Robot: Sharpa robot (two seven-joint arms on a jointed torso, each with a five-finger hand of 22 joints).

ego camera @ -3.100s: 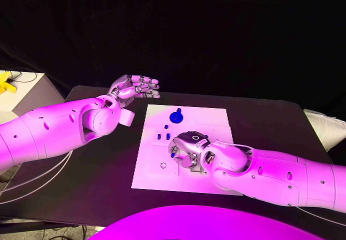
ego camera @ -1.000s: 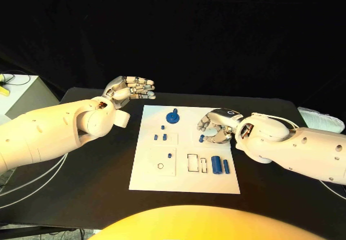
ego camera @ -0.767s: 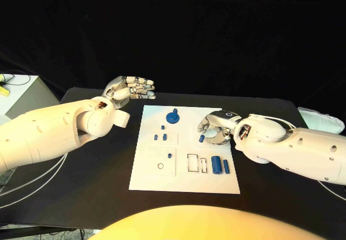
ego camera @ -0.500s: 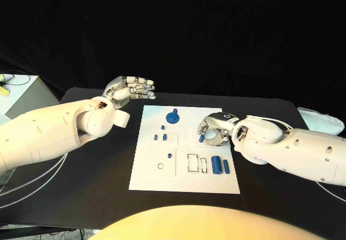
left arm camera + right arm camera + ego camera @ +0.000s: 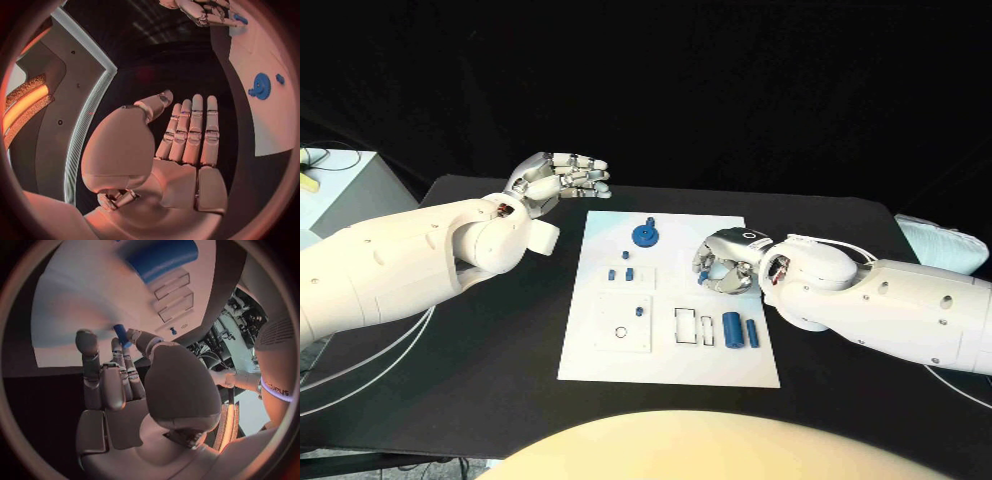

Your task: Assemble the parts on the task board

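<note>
The white task board (image 5: pixel 668 360) lies mid-table. My right hand (image 5: pixel 727 266) hovers low over its right-middle part and pinches a small blue peg (image 5: pixel 700 270) between thumb and a fingertip; the right wrist view shows the peg (image 5: pixel 120 335) at the fingertips (image 5: pixel 115 347). My left hand (image 5: pixel 567 178) is raised beyond the board's far-left corner, and in the left wrist view its flat fingers (image 5: pixel 190 130) hold nothing. On the board lie a blue gear (image 5: pixel 646 235), four short pegs (image 5: pixel 620 270), and two blue cylinders (image 5: pixel 740 328) beside rectangular slots (image 5: pixel 687 325).
A raised white square plate (image 5: pixel 625 325) with a small blue piece (image 5: pixel 639 311) sits on the board's left half. A white stand (image 5: pixel 336 185) is off the table's far-left corner, pale padding (image 5: pixel 935 240) off its right edge, and cables (image 5: pixel 358 360) hang at the left.
My right hand has moved to the right and away from me over the board, the small blue peg now at its fingertips. The left hand has not moved.
</note>
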